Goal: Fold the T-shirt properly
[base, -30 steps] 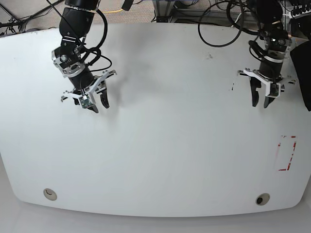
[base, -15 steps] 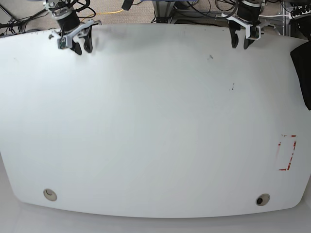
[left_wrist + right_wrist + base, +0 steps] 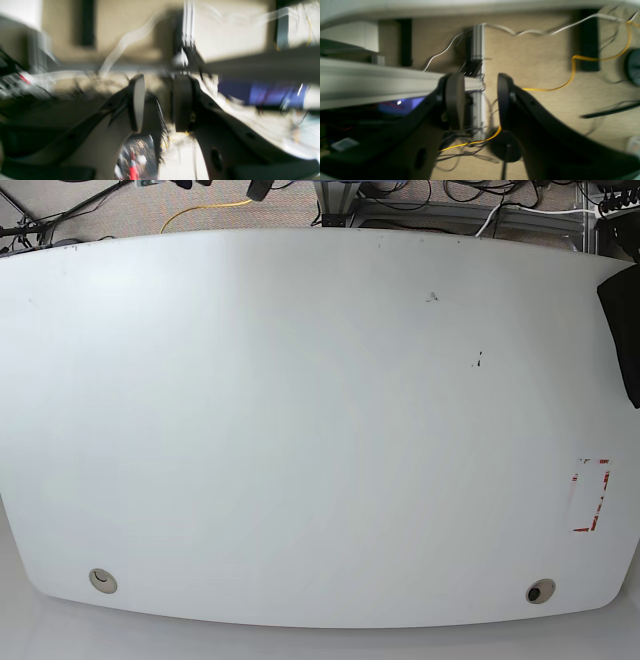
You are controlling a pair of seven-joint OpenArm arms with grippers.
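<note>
**Both hands off the tabletop, T-shirt at the right edge**

Base view: wide white rounded tabletop (image 3: pixel 300 430), no arm over it. Black fabric T-shirt (image 3: pixel 625 330) shows only as a dark piece at the right edge of the view, partly cut off by the frame; whether it lies flat or hangs over the side, cannot tell. Red-and-white rectangular marking (image 3: pixel 590 496) sits on the tabletop near that same side, below the shirt and apart from it. Two small round grey fittings near the front edge: one at the left (image 3: pixel 101 580), one at the right (image 3: pixel 540 591). A few small dark specks (image 3: pixel 478 361) on the surface.

Left wrist view, heavily blurred: left hand (image 3: pixel 157 102) has its two dark pads parted with a clear gap, nothing between them. Background is smeared cables and frame parts.

Right wrist view: right hand (image 3: pixel 478 100) likewise partly open, pads apart, holding nothing. Behind it beige carpeted floor (image 3: pixel 540 57), a thin yellow cable (image 3: pixel 572 67) curling across, a white cable (image 3: pixel 520 32), and a grey aluminium rail (image 3: pixel 382 80) on the left.
</note>
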